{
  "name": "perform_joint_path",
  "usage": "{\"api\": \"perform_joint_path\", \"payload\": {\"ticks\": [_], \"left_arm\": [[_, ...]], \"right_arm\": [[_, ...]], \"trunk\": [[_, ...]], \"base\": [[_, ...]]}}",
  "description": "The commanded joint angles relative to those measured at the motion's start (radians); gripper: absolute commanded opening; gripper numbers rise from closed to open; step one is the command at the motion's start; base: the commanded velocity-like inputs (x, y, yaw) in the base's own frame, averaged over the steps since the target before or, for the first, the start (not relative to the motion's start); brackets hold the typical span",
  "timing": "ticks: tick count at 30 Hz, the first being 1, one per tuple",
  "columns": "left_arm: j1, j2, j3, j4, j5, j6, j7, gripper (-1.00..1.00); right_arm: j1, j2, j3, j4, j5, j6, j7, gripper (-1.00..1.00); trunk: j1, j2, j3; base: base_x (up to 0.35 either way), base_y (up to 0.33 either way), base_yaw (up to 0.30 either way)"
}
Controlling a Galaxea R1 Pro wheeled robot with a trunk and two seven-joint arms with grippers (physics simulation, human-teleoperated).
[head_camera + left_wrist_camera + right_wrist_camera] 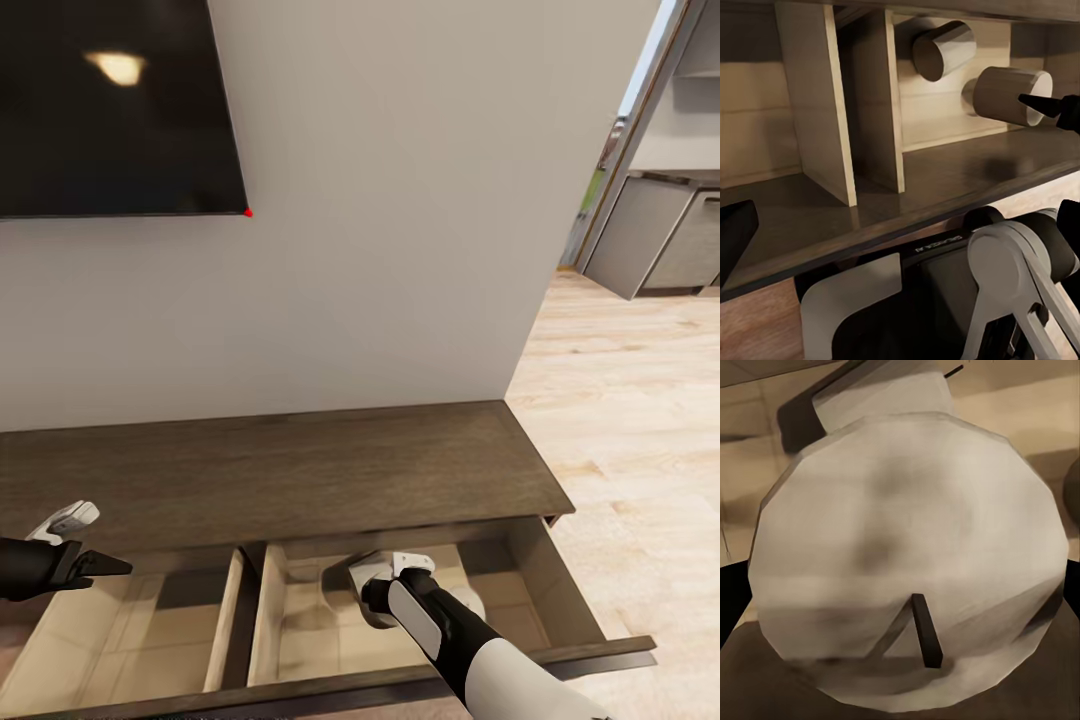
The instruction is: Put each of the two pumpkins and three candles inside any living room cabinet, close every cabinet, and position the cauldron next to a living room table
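The dark-brown cabinet (280, 470) stands against the wall with two pale-lined drawers pulled out. My right gripper (378, 578) reaches down into the right drawer (575, 600) and is open around a white candle (907, 525) standing upright, its wick end facing the wrist camera. In the left wrist view that candle (1009, 94) stands beside a second candle (943, 49) farther back in the same drawer. My left gripper (85, 545) hovers open over the left drawer (150, 630), holding nothing. The pumpkins and the cauldron are out of view.
A black TV (110, 100) hangs on the white wall above the cabinet. To the right, light wood floor (640, 420) leads to grey kitchen cupboards (660, 240). My own base (945, 300) stands close against the drawer fronts.
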Motion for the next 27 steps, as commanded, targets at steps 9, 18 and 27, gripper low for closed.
{"api": "perform_joint_path", "payload": {"ticks": [9, 18, 27], "left_arm": [[-0.004, 0.003, -0.004, 0.001, -0.007, 0.000, -0.011, 1.00], [-0.004, 0.008, -0.004, 0.000, -0.008, -0.001, -0.012, 1.00], [-0.004, 0.009, -0.004, 0.005, -0.009, -0.001, -0.011, 1.00]], "right_arm": [[-0.001, 0.000, 0.003, -0.001, -0.002, -0.013, -0.009, -1.00], [-0.001, 0.000, 0.003, -0.002, 0.002, -0.018, -0.009, -1.00], [-0.001, 0.000, 0.003, -0.002, 0.003, -0.020, -0.032, -1.00]], "trunk": [[0.034, -0.064, -0.029], [0.069, -0.127, -0.057], [0.103, -0.190, -0.085]], "base": [[0.000, 0.000, 0.000], [0.000, 0.000, 0.000], [0.000, 0.000, 0.000]]}}
